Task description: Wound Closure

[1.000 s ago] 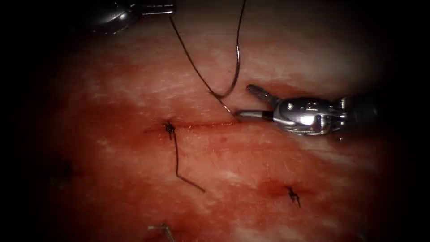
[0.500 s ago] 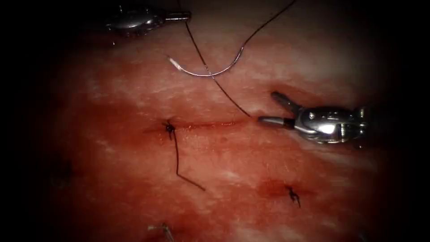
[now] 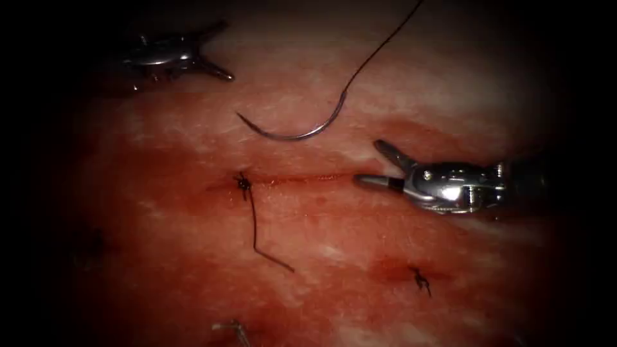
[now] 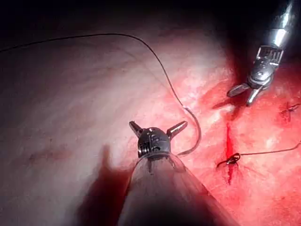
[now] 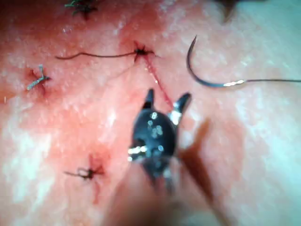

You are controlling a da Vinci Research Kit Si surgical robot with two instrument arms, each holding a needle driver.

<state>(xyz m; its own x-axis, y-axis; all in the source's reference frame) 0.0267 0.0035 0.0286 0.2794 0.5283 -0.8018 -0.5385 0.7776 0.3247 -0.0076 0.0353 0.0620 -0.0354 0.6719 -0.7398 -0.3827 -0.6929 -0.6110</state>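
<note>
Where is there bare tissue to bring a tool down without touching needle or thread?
Free: the tissue between the knot's tail, the right tool, jaws open, and the lower knot. Crowded: above the cut, where the loose needle and thread lie near the open left tool.

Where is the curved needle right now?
In the endoscope view the needle lies loose on the tissue above the cut, between both open tools, held by neither.

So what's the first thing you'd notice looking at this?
Probably the curved needle lying loose on the tissue above the cut, its thread trailing away upward. Neither tool holds it: the left tool sits open at upper left, and the right tool waits open at the cut's right end. A dark knot marks the cut's left end.
</note>
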